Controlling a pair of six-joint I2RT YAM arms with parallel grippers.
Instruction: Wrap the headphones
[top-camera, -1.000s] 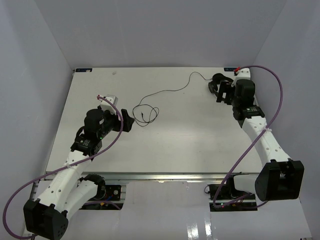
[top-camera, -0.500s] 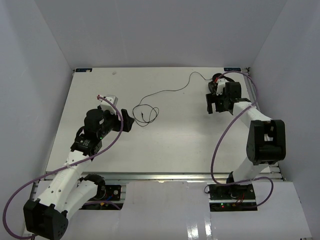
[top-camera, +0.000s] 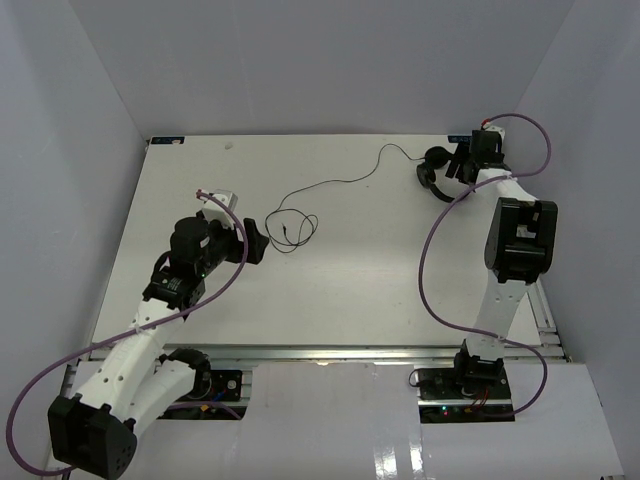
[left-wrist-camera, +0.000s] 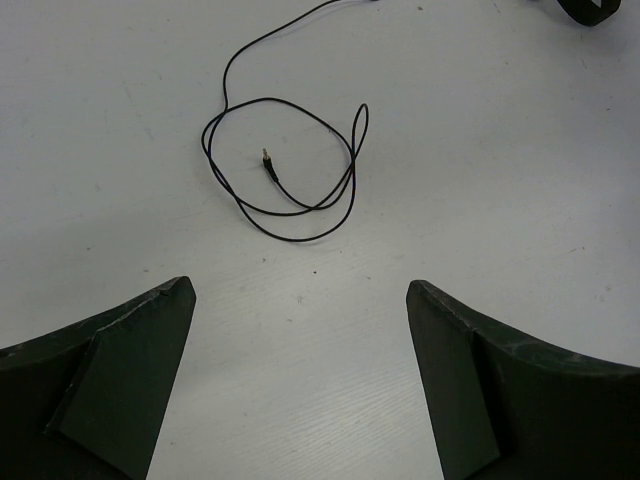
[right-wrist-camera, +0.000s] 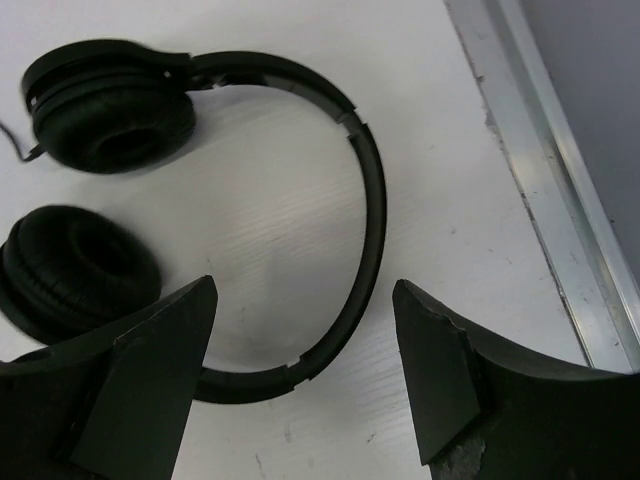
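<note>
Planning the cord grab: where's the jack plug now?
The jack plug lies inside the loose coil of cord, left of centre on the table in the top view, just ahead of the open left gripper.

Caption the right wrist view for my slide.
Open right end effector poised over the black headphones on the white table.

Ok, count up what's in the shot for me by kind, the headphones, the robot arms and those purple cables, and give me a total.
Headphones: 1
Robot arms: 2, the left arm and the right arm
Purple cables: 2, the left cable and the right cable
Total: 5
</note>
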